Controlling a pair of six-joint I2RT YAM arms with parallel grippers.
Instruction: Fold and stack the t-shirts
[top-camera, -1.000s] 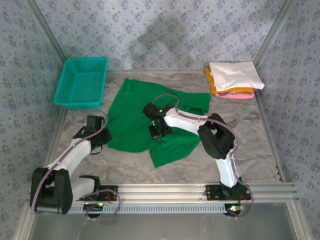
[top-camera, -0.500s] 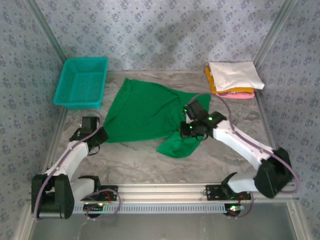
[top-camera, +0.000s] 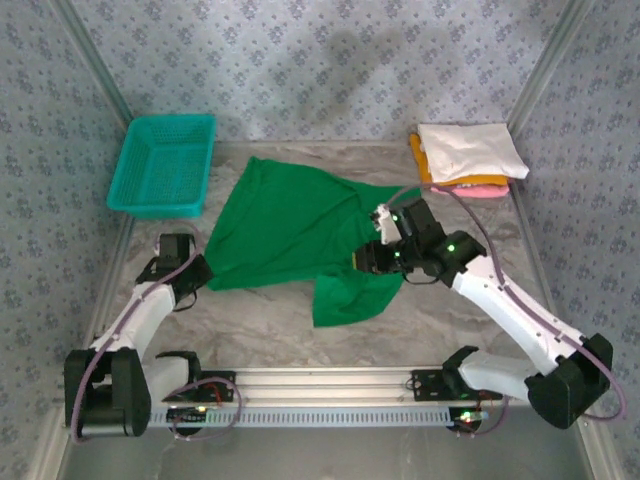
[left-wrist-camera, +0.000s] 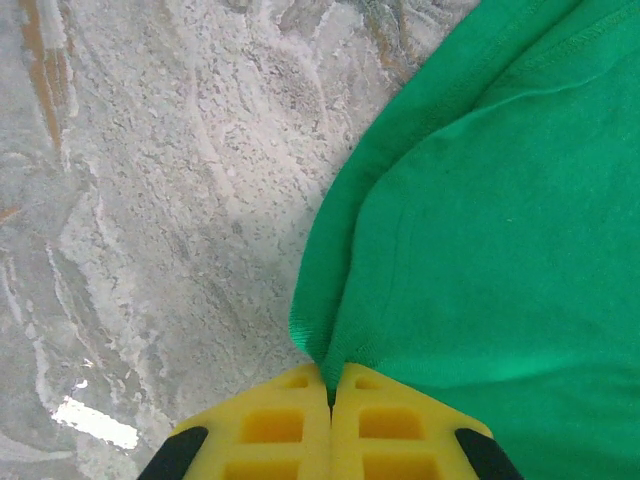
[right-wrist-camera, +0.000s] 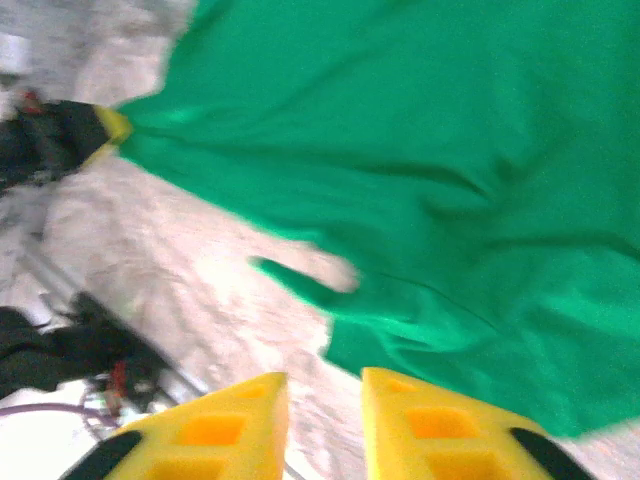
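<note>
At the centre of the top view the green t-shirt (top-camera: 285, 225) lies rumpled, its lower-left corner pinched in the pressed-together left gripper (left-wrist-camera: 330, 385). The right gripper (right-wrist-camera: 322, 382) hangs over the bunched lower-right part, jaws spread on nothing. With that side unheld, a pull from the left could drag the cloth crooked and leave creases that spoil the fold.

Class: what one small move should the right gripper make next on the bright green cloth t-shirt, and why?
Probably lower the right gripper onto the bright green cloth t-shirt and pinch its bunched near flap: the jaws stand apart, empty, while the left gripper grips a corner.
</note>
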